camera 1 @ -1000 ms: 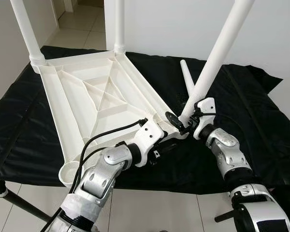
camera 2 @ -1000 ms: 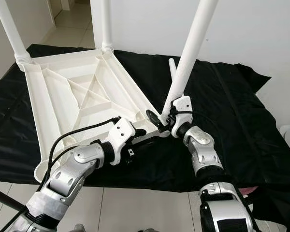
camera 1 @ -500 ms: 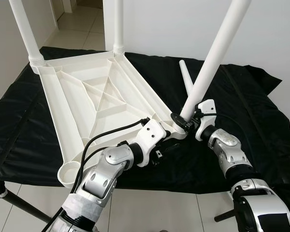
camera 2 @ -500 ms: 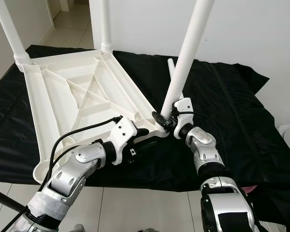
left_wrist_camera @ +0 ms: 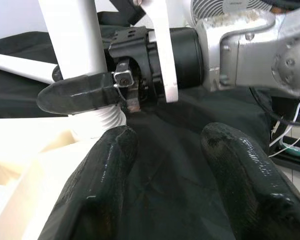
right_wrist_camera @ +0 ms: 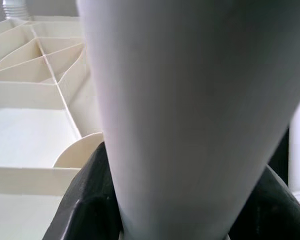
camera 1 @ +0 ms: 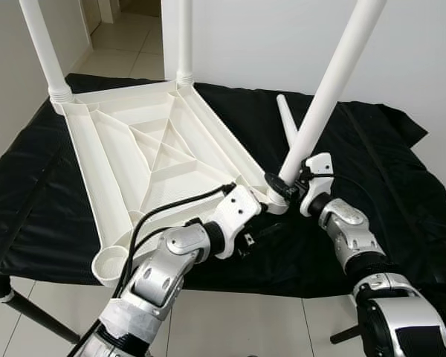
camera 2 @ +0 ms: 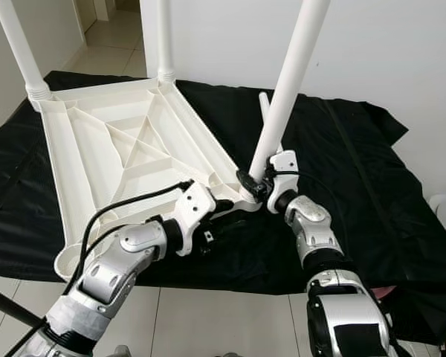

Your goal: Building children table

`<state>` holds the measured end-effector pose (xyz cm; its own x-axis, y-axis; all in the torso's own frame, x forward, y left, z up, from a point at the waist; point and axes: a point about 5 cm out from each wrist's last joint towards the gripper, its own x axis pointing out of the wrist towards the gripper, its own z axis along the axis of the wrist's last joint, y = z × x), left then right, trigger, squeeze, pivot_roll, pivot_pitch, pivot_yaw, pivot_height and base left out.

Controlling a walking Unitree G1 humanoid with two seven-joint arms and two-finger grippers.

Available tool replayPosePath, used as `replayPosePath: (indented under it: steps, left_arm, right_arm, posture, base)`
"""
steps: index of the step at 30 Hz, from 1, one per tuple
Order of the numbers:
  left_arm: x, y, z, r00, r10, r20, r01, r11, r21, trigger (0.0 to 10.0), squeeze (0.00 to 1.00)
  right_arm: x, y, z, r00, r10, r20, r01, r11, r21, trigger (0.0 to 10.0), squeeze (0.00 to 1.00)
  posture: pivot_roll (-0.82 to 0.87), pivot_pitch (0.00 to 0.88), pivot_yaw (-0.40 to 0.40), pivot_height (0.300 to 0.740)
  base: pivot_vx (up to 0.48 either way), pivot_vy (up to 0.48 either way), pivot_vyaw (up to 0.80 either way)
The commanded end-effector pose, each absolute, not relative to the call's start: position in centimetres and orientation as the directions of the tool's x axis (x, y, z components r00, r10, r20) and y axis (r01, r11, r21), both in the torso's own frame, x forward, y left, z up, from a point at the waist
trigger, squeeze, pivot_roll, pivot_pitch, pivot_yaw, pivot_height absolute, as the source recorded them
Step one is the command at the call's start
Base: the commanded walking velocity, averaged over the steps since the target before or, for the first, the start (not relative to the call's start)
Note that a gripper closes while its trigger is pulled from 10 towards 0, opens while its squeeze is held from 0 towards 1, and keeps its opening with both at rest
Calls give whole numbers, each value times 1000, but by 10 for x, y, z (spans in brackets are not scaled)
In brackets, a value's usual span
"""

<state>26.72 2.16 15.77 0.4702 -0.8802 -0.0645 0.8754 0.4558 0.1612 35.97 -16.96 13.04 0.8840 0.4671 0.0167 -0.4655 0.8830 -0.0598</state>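
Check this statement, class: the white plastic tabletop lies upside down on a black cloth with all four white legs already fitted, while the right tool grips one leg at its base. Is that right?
Not quite. The white plastic tabletop lies upside down on the black cloth, and the right tool grips one white tapered leg at its base, but the near left corner socket is empty and a fourth loose white leg lies on the cloth, as the left eye view shows.
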Motion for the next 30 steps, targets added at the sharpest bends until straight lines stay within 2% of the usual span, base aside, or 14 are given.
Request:
replayPosePath:
  steps: [1,5,7,15,18,19,22,27,30]
  left_arm:
    - [267,17,165,475,-879,-40,868,461,185,10000,0]
    - [269,17,168,479,-878,-26,866,467,176,10000,0]
    - [269,17,168,479,-878,-26,866,467,176,10000,0]
    - [276,26,170,504,-863,-29,851,491,188,10000,0]
    - [276,26,170,504,-863,-29,851,491,188,10000,0]
    - [280,33,169,530,-847,-38,836,513,196,10000,0]
    - [283,38,169,549,-835,-41,823,531,202,10000,0]
    - [287,43,170,572,-819,-38,807,554,206,10000,0]
    - [290,48,171,594,-804,-35,791,575,211,10000,0]
  right_arm:
    - [354,-176,112,905,421,-56,-423,905,-37,10000,0]
    - [350,-166,109,942,334,-15,-334,942,-6,10000,0]
    - [350,-166,109,942,334,-15,-334,942,-6,10000,0]
    - [341,-147,113,995,97,38,-100,993,63,10000,0]
    - [341,-147,113,995,97,38,-100,993,63,10000,0]
    - [332,-140,113,1000,-1,22,-1,998,70,10000,0]
    - [324,-136,113,997,-69,16,68,994,83,10000,0]
    - [318,-136,121,989,-142,50,138,988,74,10000,0]
    - [314,-131,125,990,-127,63,122,990,74,10000,0]
  posture:
    - [10,10,-76,740]
    - [5,16,-78,740]
    - [5,16,-78,740]
    - [9,20,-77,740]
    - [9,20,-77,740]
    - [9,23,-77,740]
    - [9,23,-77,740]
    - [6,20,-75,740]
    - [8,18,-74,740]
  base:
    - [0,0,0]
    - [0,0,0]
    - [0,0,0]
    - [0,0,0]
    - [0,0,0]
    - [0,0,0]
    - [0,0,0]
    - [0,0,0]
    - [0,0,0]
